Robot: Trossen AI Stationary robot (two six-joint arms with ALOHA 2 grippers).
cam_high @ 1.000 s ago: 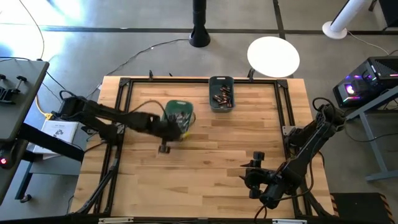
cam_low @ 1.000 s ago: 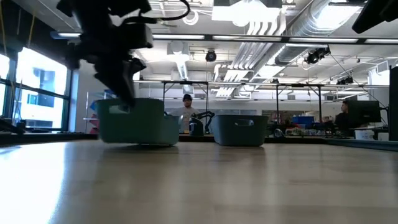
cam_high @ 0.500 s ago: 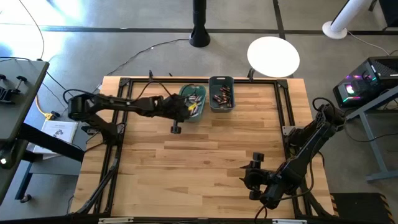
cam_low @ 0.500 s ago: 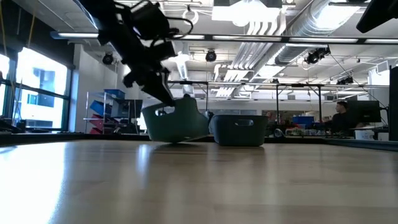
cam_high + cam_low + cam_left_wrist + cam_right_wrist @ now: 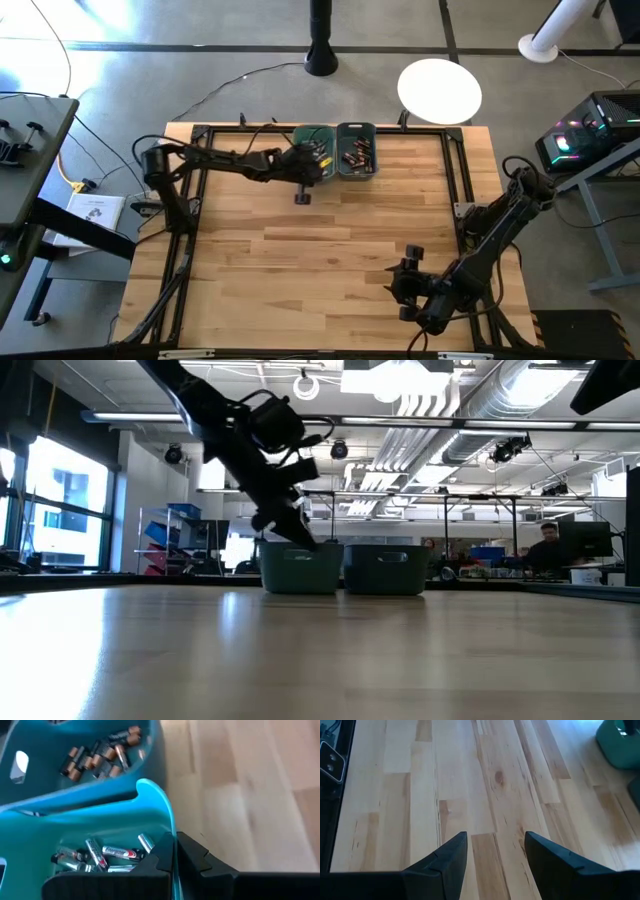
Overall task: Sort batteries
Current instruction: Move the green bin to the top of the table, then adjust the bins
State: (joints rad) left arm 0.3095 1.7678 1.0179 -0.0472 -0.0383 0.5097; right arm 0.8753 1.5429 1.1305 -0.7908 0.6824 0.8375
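Two teal bins stand side by side at the table's far edge. The left bin (image 5: 314,141) (image 5: 100,822) holds silvery-grey batteries (image 5: 107,854). The right bin (image 5: 344,170) (image 5: 30,795) holds dark coppery batteries (image 5: 100,757). My left gripper (image 5: 306,168) (image 5: 298,540) is shut on the left bin's near wall. The bin sits level on its base in the low view (image 5: 300,570), close beside the other bin (image 5: 383,570). My right gripper (image 5: 408,272) (image 5: 496,840) hangs open over bare wood near the table's front right. My left gripper pinches the rim of the left bin's near wall (image 5: 171,851), one finger inside the bin and one outside. The fingers slant down at it from the table's left. The bin stands flat on the table, upright.
A black frame rail (image 5: 455,180) runs around the tabletop. The middle of the table is bare wood (image 5: 330,250). A round white disc (image 5: 440,88) stands beyond the far edge. People and desks show in the room behind (image 5: 548,550).
My left gripper has swung toward the table's far right, dragging the left bin from the table's left middle up beside the other bin. Midway the bin was tipped; now it sits level. My right arm has kept still.
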